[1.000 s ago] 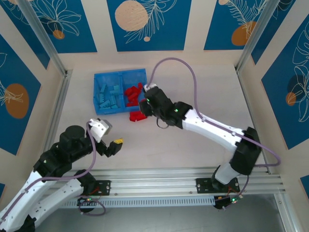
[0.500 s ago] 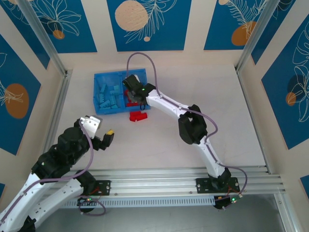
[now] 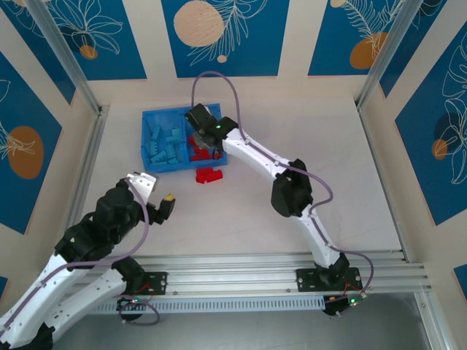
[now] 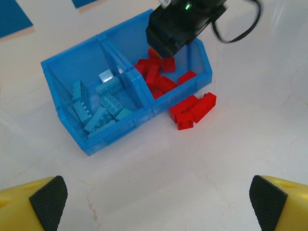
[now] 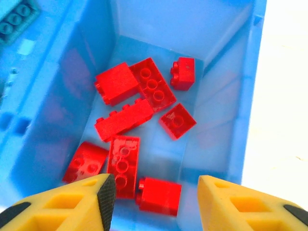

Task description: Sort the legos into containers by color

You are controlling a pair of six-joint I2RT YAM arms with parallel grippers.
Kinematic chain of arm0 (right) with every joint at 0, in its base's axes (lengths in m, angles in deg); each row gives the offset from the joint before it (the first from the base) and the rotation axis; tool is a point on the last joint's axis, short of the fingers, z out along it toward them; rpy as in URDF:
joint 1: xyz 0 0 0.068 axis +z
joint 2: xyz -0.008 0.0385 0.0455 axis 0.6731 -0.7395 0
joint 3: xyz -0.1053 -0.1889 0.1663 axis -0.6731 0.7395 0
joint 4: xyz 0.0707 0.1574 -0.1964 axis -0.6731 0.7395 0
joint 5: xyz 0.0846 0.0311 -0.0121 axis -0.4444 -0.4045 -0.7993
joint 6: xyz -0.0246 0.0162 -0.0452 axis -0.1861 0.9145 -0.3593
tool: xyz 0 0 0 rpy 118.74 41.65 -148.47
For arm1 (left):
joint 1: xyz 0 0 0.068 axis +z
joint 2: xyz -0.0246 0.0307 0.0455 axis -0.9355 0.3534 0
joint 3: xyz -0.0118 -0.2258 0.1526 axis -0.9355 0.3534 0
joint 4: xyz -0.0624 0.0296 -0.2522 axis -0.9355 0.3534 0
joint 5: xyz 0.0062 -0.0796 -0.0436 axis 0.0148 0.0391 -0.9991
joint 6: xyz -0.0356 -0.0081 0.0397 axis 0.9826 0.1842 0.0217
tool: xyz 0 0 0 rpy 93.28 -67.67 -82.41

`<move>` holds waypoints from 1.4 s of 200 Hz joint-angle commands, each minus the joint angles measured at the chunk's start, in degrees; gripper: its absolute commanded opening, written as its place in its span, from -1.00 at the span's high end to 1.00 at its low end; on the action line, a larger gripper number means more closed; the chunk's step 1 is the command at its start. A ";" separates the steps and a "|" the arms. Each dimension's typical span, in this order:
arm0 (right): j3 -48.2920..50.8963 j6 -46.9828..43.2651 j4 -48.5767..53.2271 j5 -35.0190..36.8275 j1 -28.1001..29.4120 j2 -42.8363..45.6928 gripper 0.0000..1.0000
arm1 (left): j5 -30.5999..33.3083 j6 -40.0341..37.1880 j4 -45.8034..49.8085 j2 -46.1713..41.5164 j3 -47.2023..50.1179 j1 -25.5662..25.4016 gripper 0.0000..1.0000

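From above, the blue tray (image 3: 157, 115) sits on the far left part of the counter (image 3: 292, 131). Its left compartment holds the teal bricks (image 3: 166, 146) and its right one holds red bricks. The right pincer (image 3: 206, 142) hangs over the red side. The left pincer (image 3: 162, 208) hovers near the counter's near left, well apart from the tray. A small cluster of red bricks (image 3: 209, 176) lies on the counter just beside the tray's near wall.

The left wrist view shows the left pincer (image 4: 158, 202) spread wide and empty. Ahead of it, teal bricks (image 4: 98, 103) lie loosely in the tray's (image 4: 110, 137) left compartment and red bricks (image 4: 159, 82) in the right, under the right arm's pincer (image 4: 185, 24). The stray red cluster (image 4: 192, 109) lies outside.

In the right wrist view, the right pincer (image 5: 154, 192) is partly open and grips nothing, with clear gaps on both sides of the red brick (image 5: 159, 195) below it. 8 red bricks show on this compartment's floor (image 5: 211, 110).

The step in hand looks like a red drop-off. The next move likely calls for lifting clear and reaching the stray cluster, which is packed tight enough that picking out 1 brick may be awkward.
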 commanded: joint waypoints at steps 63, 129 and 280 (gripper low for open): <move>49.82 3.60 -10.82 -34.64 -0.08 56.20 -0.45 | -7.03 26.82 -12.02 27.81 -0.84 1.50 -0.95; 70.39 11.86 -9.36 -39.05 -0.94 81.93 -0.88 | -17.36 32.88 -23.69 55.39 -6.08 10.63 -0.92; 70.42 13.45 -8.96 -37.97 -2.54 82.15 -0.89 | -16.30 33.86 -28.14 70.38 -8.88 13.93 0.05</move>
